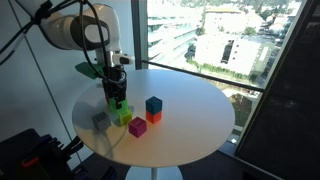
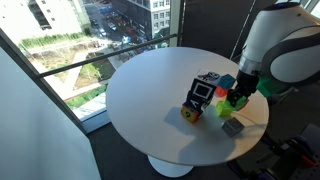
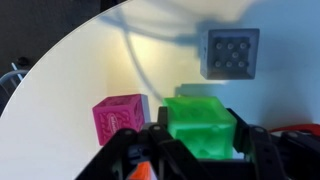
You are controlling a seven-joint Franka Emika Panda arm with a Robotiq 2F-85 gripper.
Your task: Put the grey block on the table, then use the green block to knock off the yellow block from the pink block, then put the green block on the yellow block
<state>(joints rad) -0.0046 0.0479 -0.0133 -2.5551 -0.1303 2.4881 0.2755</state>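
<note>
Lime-green and faintly pebbled, the green block [image 3: 200,120] is pinched between the two dark fingers of the tool [image 3: 207,142], which presses on its opposite side faces; the wrist view shows the cube square and level in that grip. It hangs just beside the pink block [image 3: 120,118], a magenta cube with raised relief moulded into its faces, which rests flat on the desk [image 3: 60,90].

In an exterior view a yellower cube face [image 1: 123,118] shows directly under the held block, close beside the pink block [image 1: 137,127]. It looks like the yellow block, though the picture is too small to tell if the two cubes touch.

The grey block [image 3: 232,52] lies on the smooth, pale beige, round top, farther from the pink block than the green one and apart from both. Its matt upper face carries rows of round dimples.

A teal cube [image 1: 153,104] and an orange-red cube [image 1: 153,118] stand near the pink block, on the side away from the tool. A taller box with a multicoloured pattern [image 2: 205,90] stands somewhat beyond it.
</note>
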